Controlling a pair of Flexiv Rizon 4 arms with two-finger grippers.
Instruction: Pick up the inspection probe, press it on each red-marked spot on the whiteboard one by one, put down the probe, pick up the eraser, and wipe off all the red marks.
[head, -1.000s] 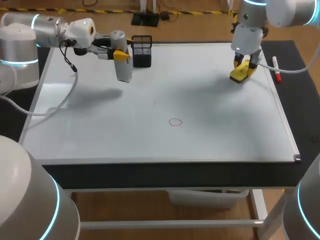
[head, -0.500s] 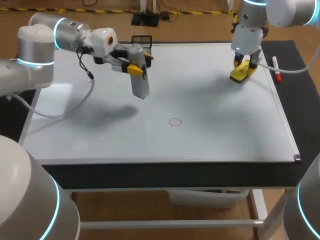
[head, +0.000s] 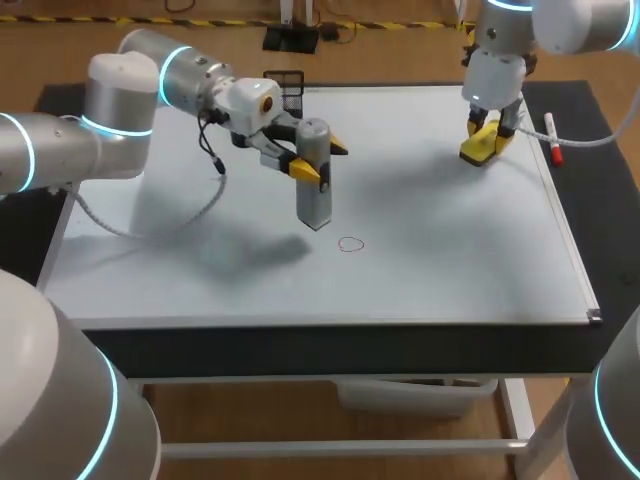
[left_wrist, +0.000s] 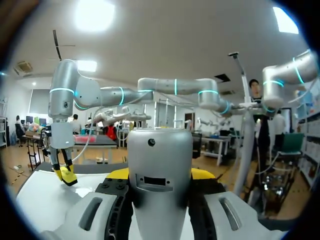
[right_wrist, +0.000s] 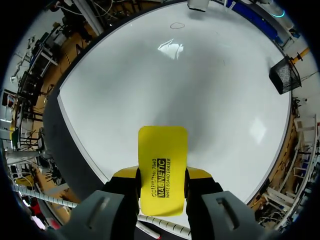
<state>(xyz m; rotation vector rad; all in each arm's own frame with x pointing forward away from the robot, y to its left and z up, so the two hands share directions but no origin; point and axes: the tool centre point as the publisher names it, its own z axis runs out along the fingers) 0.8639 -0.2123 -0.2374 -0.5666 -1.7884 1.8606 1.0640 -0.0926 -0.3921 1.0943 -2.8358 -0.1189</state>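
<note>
Swinging in from the far left, the left arm has carried the probe (head: 313, 180) away from the black mesh basket (head: 285, 83) and toward the middle of the whiteboard (head: 450, 250); the right arm has kept its place.

Seen from above, the left fingers (head: 306, 167) pinch the probe around its middle. It hangs roughly upright, its lower end just beside the red ring (head: 350, 244) on the side toward the left arm, not yet over it. The tip clears the board. That ring is one of two red marks I can find. At the far right, the right arm holds the yellow eraser (head: 478, 148) low at the board, near a red-capped marker (head: 551, 138) lying by the board's edge.

From the left wrist, the probe's grey body sits clamped between the two yellow tips, one on each side.

From the right wrist, the right fingers (right_wrist: 126, 173) are closed on the eraser's two long sides. The ring is well apart from them across the white surface, and the basket stands off to one side.

By my reading, the pressing step is in hand. Next, the probe needs a short shift to centre over the ring. It then needs a straight, gentle descent until the tip bears on the mark, kept upright so it does not skid.
</note>
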